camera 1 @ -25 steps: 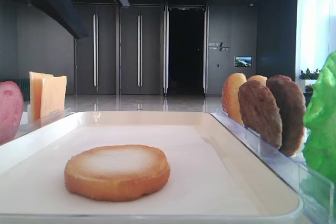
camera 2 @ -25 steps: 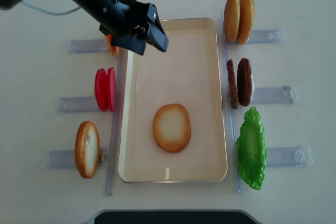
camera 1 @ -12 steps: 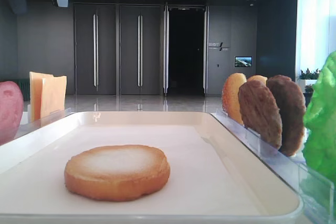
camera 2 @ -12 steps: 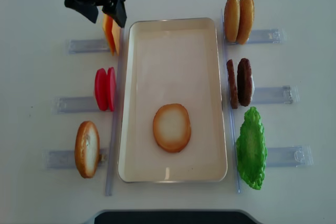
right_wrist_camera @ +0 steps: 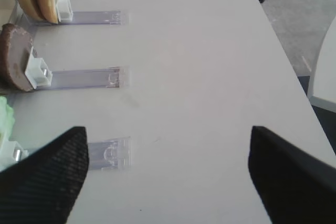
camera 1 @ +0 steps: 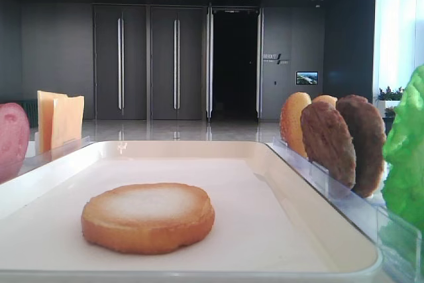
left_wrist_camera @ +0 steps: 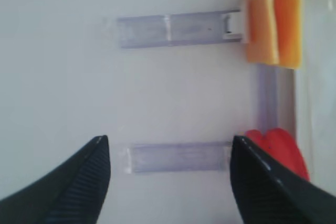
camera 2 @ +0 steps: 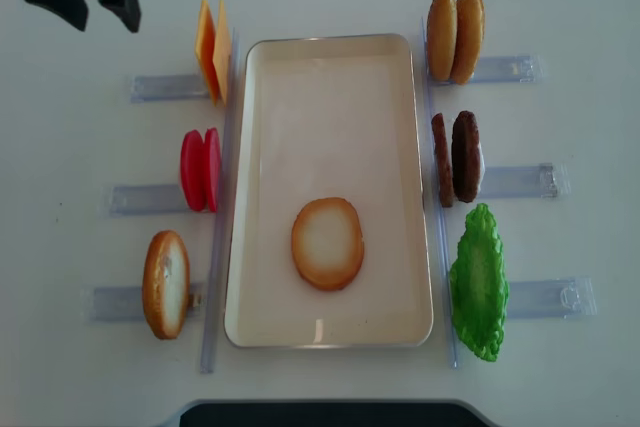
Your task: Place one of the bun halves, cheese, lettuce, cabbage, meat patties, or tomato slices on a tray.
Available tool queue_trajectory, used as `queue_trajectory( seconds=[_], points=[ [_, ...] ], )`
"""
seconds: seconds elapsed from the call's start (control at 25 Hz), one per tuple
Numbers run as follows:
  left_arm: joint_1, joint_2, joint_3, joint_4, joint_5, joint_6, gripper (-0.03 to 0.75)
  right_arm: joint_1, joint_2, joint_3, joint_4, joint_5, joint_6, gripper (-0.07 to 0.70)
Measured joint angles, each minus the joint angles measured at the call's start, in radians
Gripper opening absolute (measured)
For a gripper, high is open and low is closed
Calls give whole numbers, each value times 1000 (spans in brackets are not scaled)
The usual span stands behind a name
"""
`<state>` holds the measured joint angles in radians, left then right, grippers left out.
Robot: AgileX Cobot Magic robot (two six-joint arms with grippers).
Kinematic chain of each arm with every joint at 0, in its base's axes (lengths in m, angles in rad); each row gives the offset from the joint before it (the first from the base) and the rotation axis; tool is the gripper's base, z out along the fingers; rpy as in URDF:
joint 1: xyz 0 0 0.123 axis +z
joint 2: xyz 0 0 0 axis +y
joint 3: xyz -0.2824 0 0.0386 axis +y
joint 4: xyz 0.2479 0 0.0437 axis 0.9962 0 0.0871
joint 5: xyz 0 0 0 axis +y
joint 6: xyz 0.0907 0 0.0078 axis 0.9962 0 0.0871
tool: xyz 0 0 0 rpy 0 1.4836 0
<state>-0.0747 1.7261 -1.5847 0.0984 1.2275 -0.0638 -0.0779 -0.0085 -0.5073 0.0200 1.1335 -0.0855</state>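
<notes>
bun half (camera 2: 327,243) | pale face up, flat | on cream tray (camera 2: 330,87)

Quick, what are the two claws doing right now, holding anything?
Left gripper: jaws open, holding nothing, above the table.
Right gripper: jaws open, holding nothing.

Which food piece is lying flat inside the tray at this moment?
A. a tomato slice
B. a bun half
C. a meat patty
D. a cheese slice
B: a bun half lies pale face up on the tray, alone there; the other pieces stand in holders beside it.
</notes>
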Motion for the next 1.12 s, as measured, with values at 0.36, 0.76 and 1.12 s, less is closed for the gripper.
queue_trajectory(
  seconds=[0.36,0.76,1.12],
  points=[
    [121,0,0,-18,2,44,534,0,0,0,0,0,0,587],
    [121,-120,0,-66,8,83,534,0,0,0,0,0,0,587],
    [121,-400,45,-120,15,131,534,0,0,0,0,0,0,587]
  ],
)
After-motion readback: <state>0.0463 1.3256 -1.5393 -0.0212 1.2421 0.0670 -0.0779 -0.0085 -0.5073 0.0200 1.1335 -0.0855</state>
